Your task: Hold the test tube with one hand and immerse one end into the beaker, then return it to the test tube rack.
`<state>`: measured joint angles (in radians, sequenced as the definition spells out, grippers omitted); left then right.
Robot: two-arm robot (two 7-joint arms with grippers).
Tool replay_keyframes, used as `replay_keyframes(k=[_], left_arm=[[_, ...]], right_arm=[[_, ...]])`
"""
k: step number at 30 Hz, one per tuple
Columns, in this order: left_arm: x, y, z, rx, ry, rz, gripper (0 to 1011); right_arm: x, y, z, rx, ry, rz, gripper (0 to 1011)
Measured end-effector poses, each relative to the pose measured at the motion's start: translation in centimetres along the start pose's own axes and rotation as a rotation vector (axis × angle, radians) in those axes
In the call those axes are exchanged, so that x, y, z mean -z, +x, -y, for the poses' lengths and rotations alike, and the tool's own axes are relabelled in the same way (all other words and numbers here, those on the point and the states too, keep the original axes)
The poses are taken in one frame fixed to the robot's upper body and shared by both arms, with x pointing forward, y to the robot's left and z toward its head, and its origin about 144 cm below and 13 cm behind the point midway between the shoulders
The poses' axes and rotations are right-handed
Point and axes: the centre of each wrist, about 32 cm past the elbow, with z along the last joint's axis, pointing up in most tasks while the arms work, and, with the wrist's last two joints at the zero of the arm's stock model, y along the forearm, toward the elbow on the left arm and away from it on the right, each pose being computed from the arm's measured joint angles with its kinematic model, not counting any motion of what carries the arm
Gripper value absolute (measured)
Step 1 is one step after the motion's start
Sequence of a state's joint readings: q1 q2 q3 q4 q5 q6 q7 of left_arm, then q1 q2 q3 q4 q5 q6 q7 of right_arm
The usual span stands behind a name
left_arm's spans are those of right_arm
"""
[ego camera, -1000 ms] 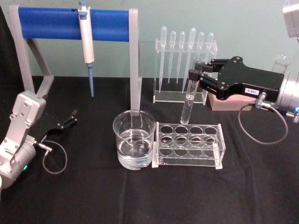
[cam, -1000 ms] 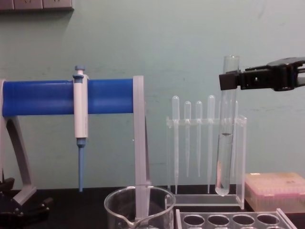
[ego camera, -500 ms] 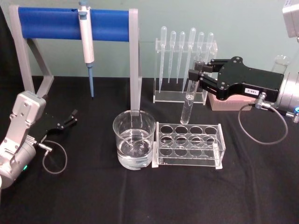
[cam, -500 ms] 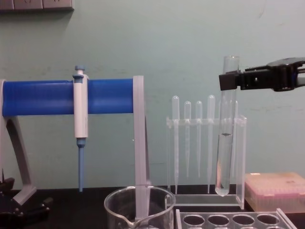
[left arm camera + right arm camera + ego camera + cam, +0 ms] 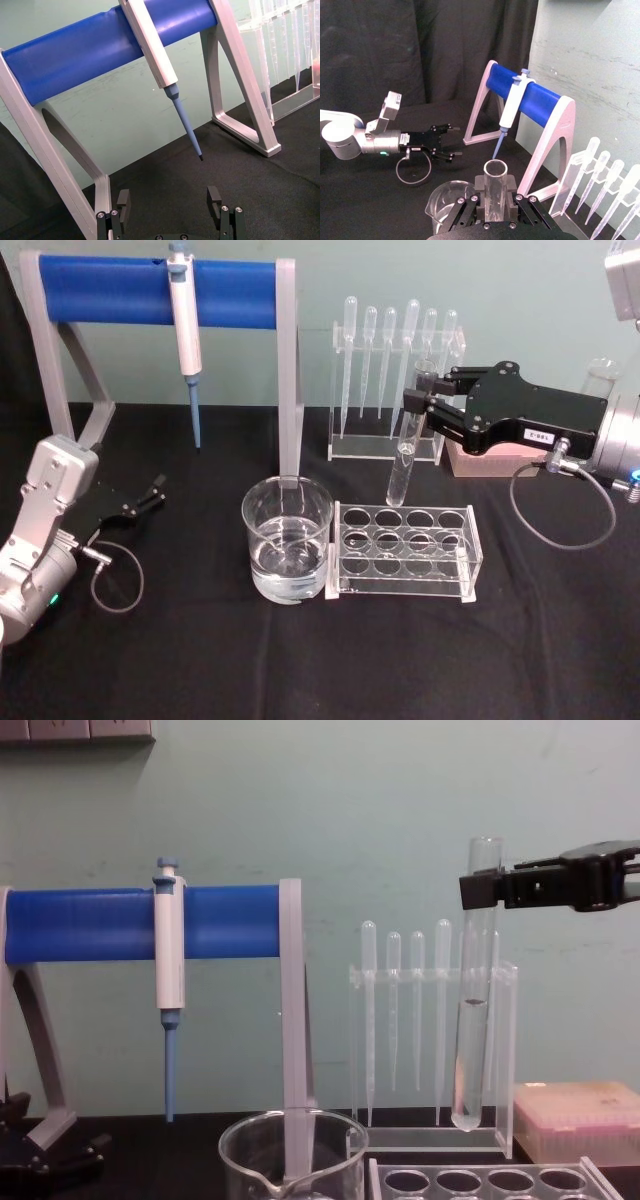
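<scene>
**Right gripper pinches the glass tube above the rack**

We see the right gripper (image 5: 415, 400), matte black with flat jaws, pinching the test tube (image 5: 405, 445) just under its rimmed open top. In the right wrist view the two jaws press on either side of the clear glass. The tube hangs nearly upright in the air, with its round bottom above the back edge of the test tube rack (image 5: 400, 582) and in none of its holes. In the chest view a liquid line shows partway up the tube.

The rack is clear plastic with rows of round holes. Just beside it, on its left, stands the beaker (image 5: 287, 540), a wide glass cylinder with a rolled rim and some clear liquid inside. Both rest on the black cloth tabletop (image 5: 300, 660).

Behind the tube, thin bulb-topped pipettes (image 5: 390, 350) hang in a clear holder (image 5: 385, 445). The left gripper (image 5: 155, 490), its jaws spread apart, sits low at the tabletop's left. It is near the grey-and-blue stand (image 5: 130, 290), which carries a white-and-blue pipettor (image 5: 184, 330).
</scene>
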<state>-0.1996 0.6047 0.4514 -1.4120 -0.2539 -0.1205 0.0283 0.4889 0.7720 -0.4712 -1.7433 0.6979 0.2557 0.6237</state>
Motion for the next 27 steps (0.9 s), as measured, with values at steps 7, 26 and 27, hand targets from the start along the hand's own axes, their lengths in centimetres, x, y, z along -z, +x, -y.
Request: replay_keyframes(k=[7, 26, 27], left_arm=[[0.00, 0.00, 0.00, 0.000, 0.000, 0.000, 1000], [0.00, 0.00, 0.00, 0.000, 0.000, 0.000, 1000], [0.00, 0.00, 0.00, 0.000, 0.000, 0.000, 1000]], right_arm=[[0.00, 0.00, 0.00, 0.000, 0.000, 0.000, 242], [0.00, 0.00, 0.00, 0.000, 0.000, 0.000, 242], [0.00, 0.00, 0.00, 0.000, 0.000, 0.000, 242]])
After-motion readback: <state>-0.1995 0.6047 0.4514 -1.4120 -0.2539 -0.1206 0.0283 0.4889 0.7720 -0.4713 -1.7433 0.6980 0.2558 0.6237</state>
